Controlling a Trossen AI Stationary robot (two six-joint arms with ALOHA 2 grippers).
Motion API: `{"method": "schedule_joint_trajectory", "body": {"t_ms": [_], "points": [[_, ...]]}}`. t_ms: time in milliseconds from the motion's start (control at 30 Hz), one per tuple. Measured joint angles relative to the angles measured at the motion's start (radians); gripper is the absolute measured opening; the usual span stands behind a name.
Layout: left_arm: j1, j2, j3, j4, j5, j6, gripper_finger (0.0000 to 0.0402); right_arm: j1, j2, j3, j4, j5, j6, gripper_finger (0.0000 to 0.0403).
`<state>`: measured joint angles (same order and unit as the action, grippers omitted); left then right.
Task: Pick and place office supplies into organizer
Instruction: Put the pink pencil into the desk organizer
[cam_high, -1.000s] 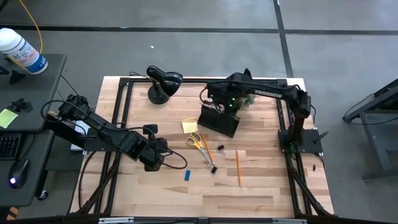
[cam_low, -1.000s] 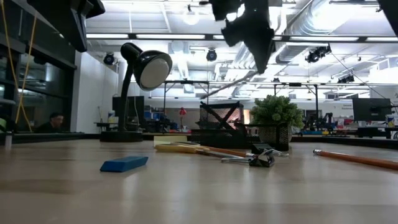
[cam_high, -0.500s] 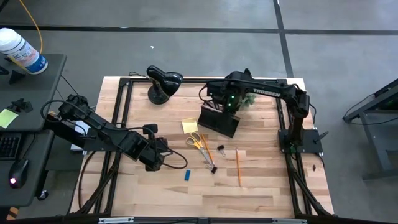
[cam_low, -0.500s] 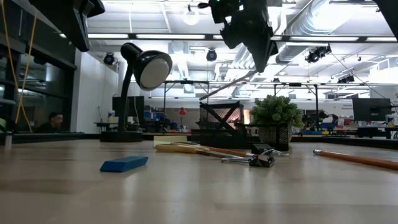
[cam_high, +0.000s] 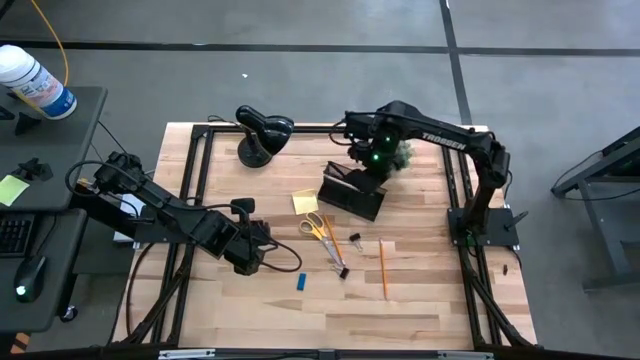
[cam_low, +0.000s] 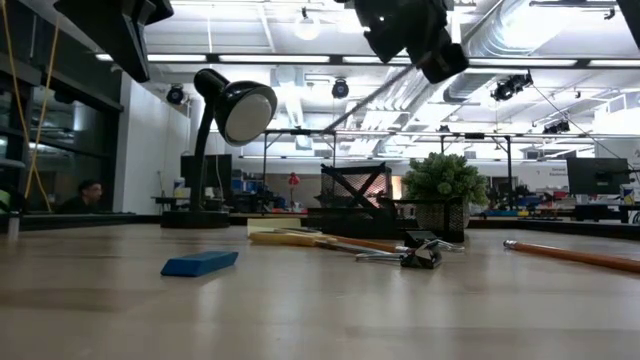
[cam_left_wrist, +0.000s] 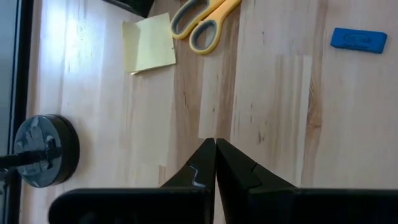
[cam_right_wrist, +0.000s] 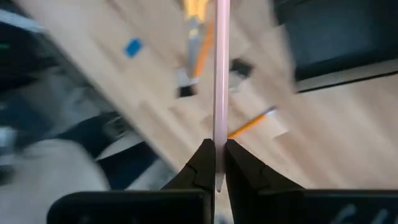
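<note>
Right gripper (cam_right_wrist: 216, 163) raised above the far side of the table, over the organizer (cam_high: 352, 194), jaws pinching a thin pale pencil (cam_right_wrist: 220, 74). Long axis of this pencil straight forward from between the fingers, away from the wrist, with a short end showing behind the pinch; which end is the tip, not possible to tell. On the table in front of the organizer: yellow sticky-note pad (cam_high: 305, 201) just beside its left corner, orange-handled scissors (cam_high: 320, 226) lying diagonally with handles toward the pad, small black clip (cam_high: 355, 240) near the blades, orange pencil (cam_high: 383, 267) with long axis running from far to near, blue block (cam_high: 300, 282) apart toward the near edge. Left gripper (cam_left_wrist: 215, 163) raised over the table's left part, jaws pressed together, holding nothing. Black desk lamp (cam_high: 262, 134) at the far left corner.
</note>
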<state>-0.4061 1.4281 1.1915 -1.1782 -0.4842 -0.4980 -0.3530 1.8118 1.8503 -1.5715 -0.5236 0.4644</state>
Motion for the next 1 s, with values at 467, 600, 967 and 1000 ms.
{"method": "schedule_joint_trajectory", "body": {"t_ms": [467, 600, 967, 1000], "points": [[0.0, 0.0, 0.0, 0.002, -0.025, 0.02, 0.0001, -0.189, 0.015, 0.0, 0.001, -0.286, 0.226, 0.0013], [0.0, 0.0, 0.0, 0.004, -0.026, 0.02, 0.0003, -0.226, 0.044, 0.0, 0.0, -0.343, 0.265, 0.0013], [0.0, 0.0, 0.0, 0.005, -0.046, 0.022, 0.0001, -0.229, 0.155, 0.0, -0.002, -0.443, 0.252, 0.0018], [0.0, 0.0, 0.0, 0.005, -0.05, 0.022, 0.0001, -0.229, 0.164, 0.0, -0.003, -0.446, 0.241, 0.0017]]}}
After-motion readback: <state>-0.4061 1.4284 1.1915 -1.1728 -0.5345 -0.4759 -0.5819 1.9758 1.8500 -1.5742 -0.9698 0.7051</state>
